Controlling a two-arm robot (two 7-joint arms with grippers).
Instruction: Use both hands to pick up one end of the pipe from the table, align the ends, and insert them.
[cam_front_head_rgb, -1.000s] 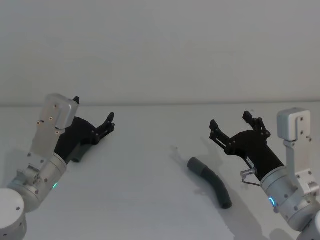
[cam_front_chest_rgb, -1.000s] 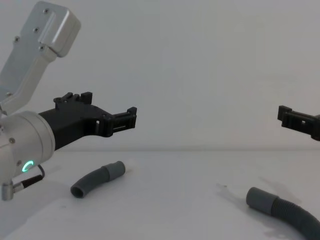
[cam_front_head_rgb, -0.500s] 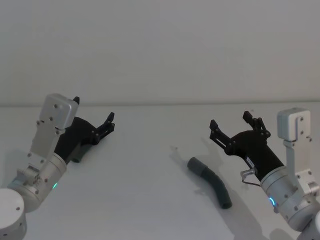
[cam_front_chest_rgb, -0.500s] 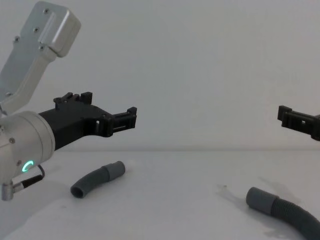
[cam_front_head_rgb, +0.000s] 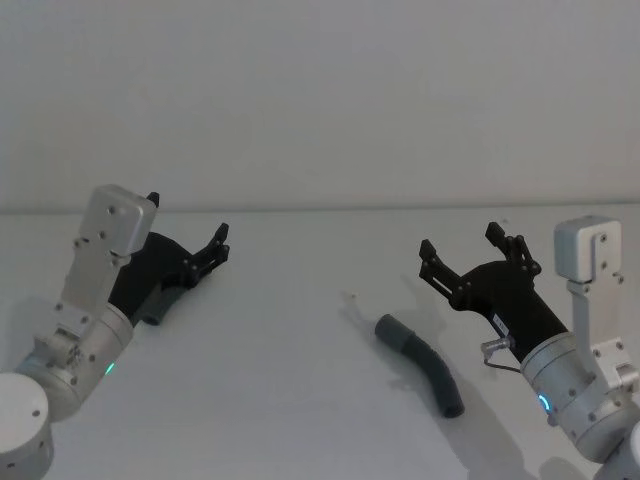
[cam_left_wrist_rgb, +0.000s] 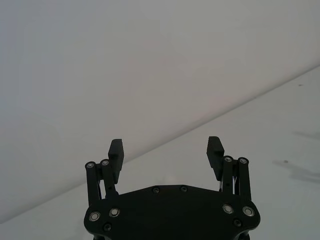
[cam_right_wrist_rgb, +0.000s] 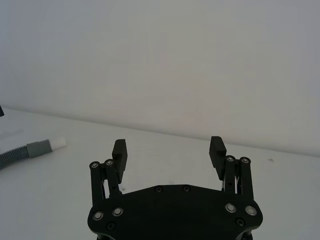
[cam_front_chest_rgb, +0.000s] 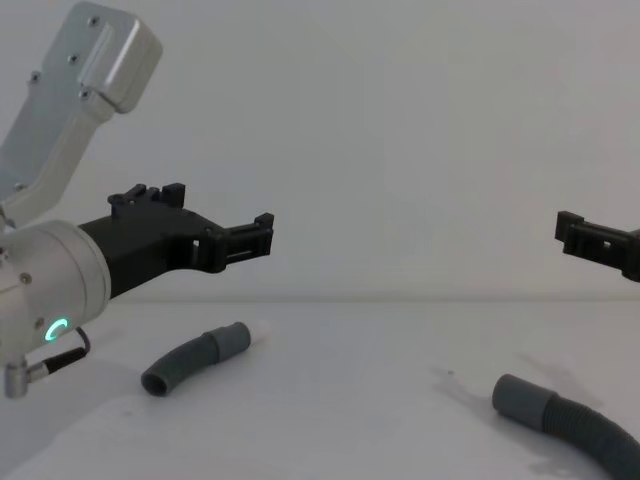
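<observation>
**Desk:** How was the left side pictured?

**Field:** The left gripper (cam_front_head_rgb: 214, 247) was seen raised above the table (cam_front_head_rgb: 290, 410), its fingers spread wide and nothing held. The short piece (cam_front_chest_rgb: 190, 360) of the pipe was shown lying on the table below it, curved. Its narrow cuff (cam_front_chest_rgb: 232, 339) and whitish tip were turned toward the middle of the table.

**Desk:** And to the right?

**Field:** The longer piece (cam_front_head_rgb: 428, 365) was shown lying flat, right of centre and well apart from the short one. Its long axis was laid on a slant. The wider socket (cam_front_head_rgb: 388, 328) was placed farther from the robot and toward the middle, and the ribbed body was trailed back toward the robot's right side. The right gripper (cam_front_head_rgb: 460, 241) was caught in the air near that socket, a little to its right in the chest view. It was just as wide open and empty.

**Desk:** On what relation was the coming move judged to turn?

**Field:** Each piece was judged to lie nearer one arm, the short one to the left and the longer to the right. A descent onto each cuffed end was thought to be called for, the two ends being faced roughly toward each other across bare table.
</observation>
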